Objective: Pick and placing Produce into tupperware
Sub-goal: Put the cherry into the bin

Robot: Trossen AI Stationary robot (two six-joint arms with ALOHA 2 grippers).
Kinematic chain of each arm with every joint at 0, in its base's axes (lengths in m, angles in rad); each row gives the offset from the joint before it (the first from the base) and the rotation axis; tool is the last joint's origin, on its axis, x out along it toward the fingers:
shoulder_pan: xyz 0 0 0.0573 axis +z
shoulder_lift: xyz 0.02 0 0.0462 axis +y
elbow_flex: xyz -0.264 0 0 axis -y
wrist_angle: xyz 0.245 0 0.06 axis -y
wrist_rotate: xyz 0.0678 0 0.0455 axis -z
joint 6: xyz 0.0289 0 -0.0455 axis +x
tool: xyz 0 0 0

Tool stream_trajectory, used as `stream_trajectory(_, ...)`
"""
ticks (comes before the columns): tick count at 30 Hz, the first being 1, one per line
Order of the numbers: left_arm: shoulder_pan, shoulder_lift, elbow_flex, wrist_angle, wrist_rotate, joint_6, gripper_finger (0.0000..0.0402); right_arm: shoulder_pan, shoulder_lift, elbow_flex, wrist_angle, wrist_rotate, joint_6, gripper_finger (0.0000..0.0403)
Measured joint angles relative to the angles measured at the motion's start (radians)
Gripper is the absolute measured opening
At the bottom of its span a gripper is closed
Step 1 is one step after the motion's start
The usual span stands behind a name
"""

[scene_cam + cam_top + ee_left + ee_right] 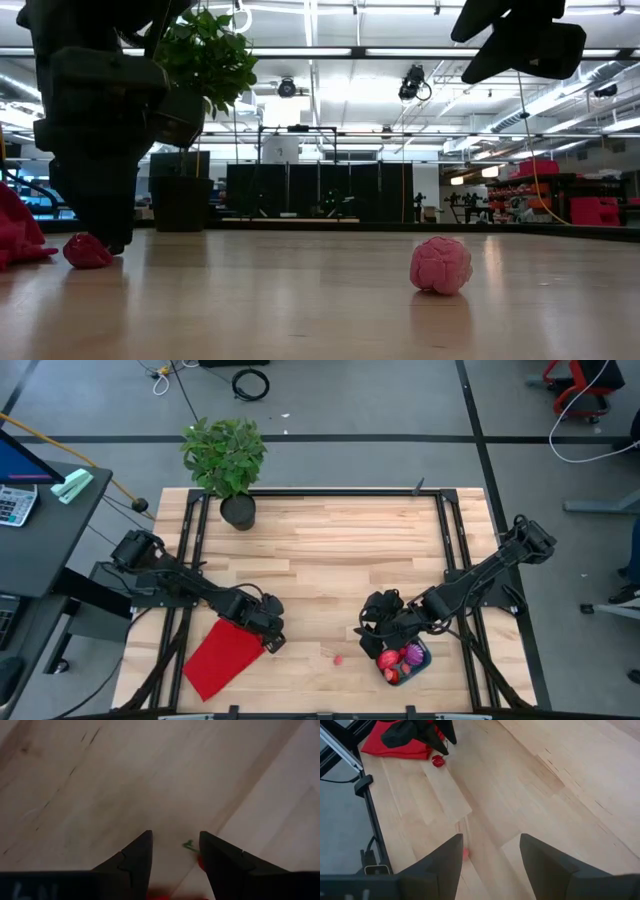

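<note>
A: Where is the tub?
B: The teal tub (418, 663) sits on the table (330, 550), well to the right of the red cloth (222, 655). Several red and pink toy fruits and one purple piece (414, 654) lie inside it.

A: And the right gripper?
B: The right gripper (372, 632) hovers just beside the tub, on the side toward the cloth. Its jaws stand apart with nothing between them; in its wrist view bare wood and a small pink fruit lying on the table show between the two fingers (445, 865).

A: The left one?
B: The left gripper (272, 640) is low at the cloth's near corner, on the side toward the tub. Its jaws are partly open and not closed on anything. A small red fruit (438, 761) lies on the wood right beside the cloth, at the fingers; the left wrist view shows a bit of red and a green stem (189, 845) by one finger.

A: Anything else loose?
B: One pink fruit (339, 658) lies on the table between cloth and tub, nearer the tub.
</note>
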Motion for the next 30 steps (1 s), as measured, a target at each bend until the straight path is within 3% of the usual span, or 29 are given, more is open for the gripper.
stream_trajectory(5, 0.000, 0.000, 0.000, 0.001, 0.001, -0.003, 0.0133, 0.000, 0.000, 0.000, 0.001, 0.000, 0.001, 0.0206)
stream_trajectory(12, 0.003, 0.000, 0.000, 0.100, 0.030, -0.008, 0.0016, 0.000, 0.000, 0.000, 0.001, 0.000, 0.000, 0.0206)
stream_trajectory(21, 0.042, 0.000, 0.000, 0.538, 0.046, -0.018, 0.0006, 0.000, 0.000, 0.000, -0.026, 0.015, 0.008, 0.0206)
stream_trajectory(25, 0.073, 0.000, 0.027, 0.712, 0.045, 0.003, 0.0005, -0.006, 0.000, 0.000, -0.198, 0.037, 0.121, 0.0202)
stream_trajectory(30, 0.107, 0.000, 0.179, 0.702, 0.044, 0.184, 0.0004, -0.006, 0.000, 0.000, -0.483, -0.052, 0.200, 0.0194)
